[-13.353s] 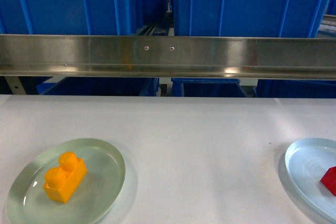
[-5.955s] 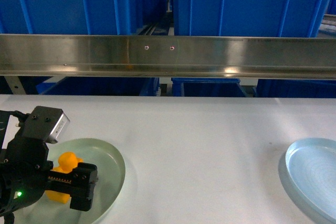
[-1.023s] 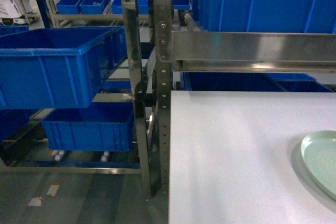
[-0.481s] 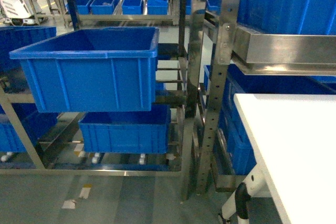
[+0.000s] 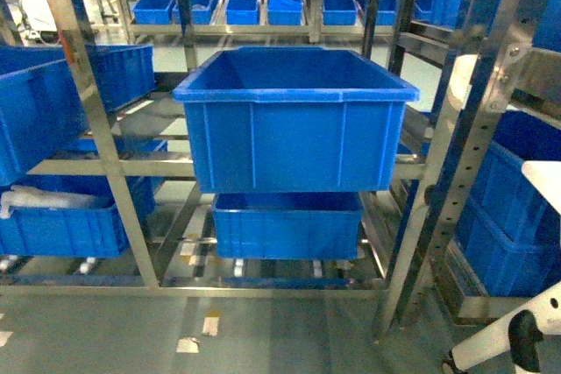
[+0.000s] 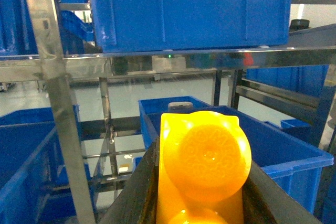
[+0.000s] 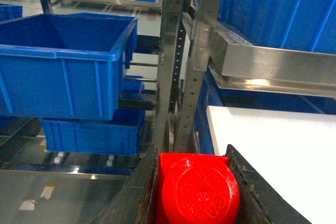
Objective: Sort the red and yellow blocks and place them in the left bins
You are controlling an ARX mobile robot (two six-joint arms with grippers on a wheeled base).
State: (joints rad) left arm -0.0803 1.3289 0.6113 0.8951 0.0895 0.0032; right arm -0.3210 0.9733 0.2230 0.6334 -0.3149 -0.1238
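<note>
While two bins [image 5: 294, 120] sit stacked on the rack [image 5: 105, 164] ahead, the left gripper [image 6: 202, 192] pinches the yellow block [image 6: 205, 163]. The right gripper [image 7: 191, 192] pinches the red block [image 7: 197, 190] near the table [image 7: 278, 150].

A steel rack [image 5: 114, 172] carries two stacked blue crates [image 5: 298, 120] on its shelves.

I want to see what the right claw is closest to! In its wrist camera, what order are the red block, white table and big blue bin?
1. red block, between the fingers.
2. white table, right.
3. big blue bin, far left.
</note>
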